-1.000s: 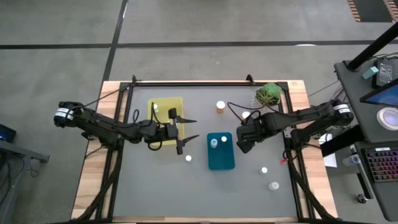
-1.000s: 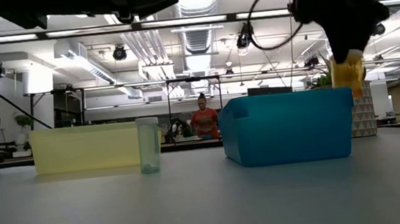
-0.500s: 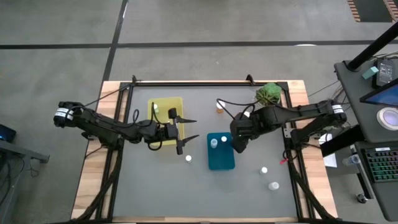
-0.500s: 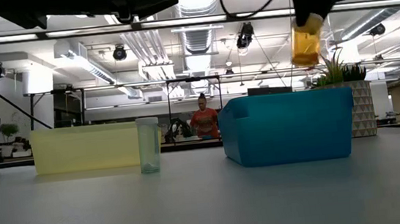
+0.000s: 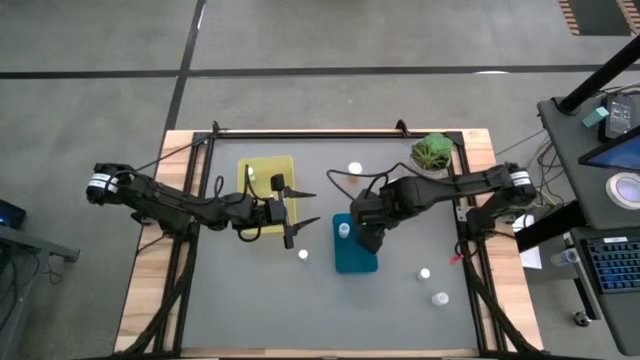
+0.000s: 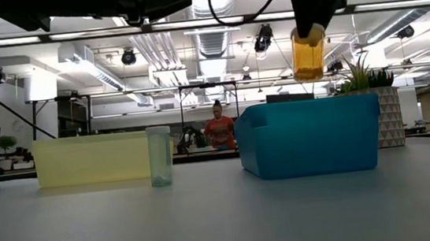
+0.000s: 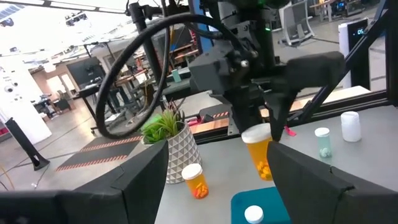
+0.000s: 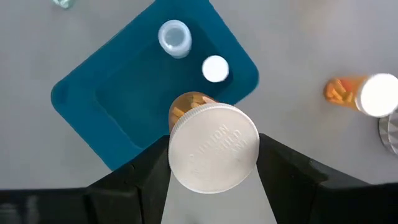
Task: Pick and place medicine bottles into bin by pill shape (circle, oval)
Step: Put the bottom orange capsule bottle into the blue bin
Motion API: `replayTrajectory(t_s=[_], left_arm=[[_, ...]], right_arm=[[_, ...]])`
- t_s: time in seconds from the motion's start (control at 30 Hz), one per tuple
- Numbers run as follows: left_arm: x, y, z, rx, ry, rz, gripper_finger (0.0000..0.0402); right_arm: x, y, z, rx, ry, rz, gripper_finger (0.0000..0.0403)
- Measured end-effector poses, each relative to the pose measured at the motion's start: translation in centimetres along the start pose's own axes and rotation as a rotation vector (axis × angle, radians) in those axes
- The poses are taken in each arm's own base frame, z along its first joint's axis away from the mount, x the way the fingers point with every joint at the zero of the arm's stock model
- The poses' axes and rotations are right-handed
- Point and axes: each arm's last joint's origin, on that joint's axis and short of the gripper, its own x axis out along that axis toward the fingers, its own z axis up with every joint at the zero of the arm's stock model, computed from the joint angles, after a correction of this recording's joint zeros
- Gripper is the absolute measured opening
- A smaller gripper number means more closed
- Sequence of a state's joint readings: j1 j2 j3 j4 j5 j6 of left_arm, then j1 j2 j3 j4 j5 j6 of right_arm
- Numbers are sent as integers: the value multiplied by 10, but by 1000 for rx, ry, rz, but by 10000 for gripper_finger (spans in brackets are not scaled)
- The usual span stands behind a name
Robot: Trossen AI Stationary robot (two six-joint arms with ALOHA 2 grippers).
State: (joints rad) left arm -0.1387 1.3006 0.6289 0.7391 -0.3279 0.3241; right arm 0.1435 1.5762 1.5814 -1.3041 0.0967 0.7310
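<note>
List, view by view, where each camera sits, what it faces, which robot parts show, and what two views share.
High view: overhead, straight down on the table; both arms, left pincer open beside the yellow bin.
Low view: table height, level across; the orange bottle hangs over the blue bin.
Left wrist view: looks across at the right arm; own fingers frame it.
Right wrist view: looks down past the right pincer, shut on that bottle.
Shared: the wrist views both show that bottle, the blue bin and another orange bottle outside it.
</note>
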Motion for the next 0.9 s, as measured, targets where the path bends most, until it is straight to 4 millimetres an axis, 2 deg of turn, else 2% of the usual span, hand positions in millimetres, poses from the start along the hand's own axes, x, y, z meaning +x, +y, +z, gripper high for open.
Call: replayTrajectory(t_s=[0.33, 0.9], left_arm=[[0, 0, 0, 0, 0, 0, 257], [0, 0, -1, 0, 8, -3, 257]], right_arm=[[13, 19, 7, -92, 20, -10, 206], [46, 52, 0, -220, 12, 10, 206]])
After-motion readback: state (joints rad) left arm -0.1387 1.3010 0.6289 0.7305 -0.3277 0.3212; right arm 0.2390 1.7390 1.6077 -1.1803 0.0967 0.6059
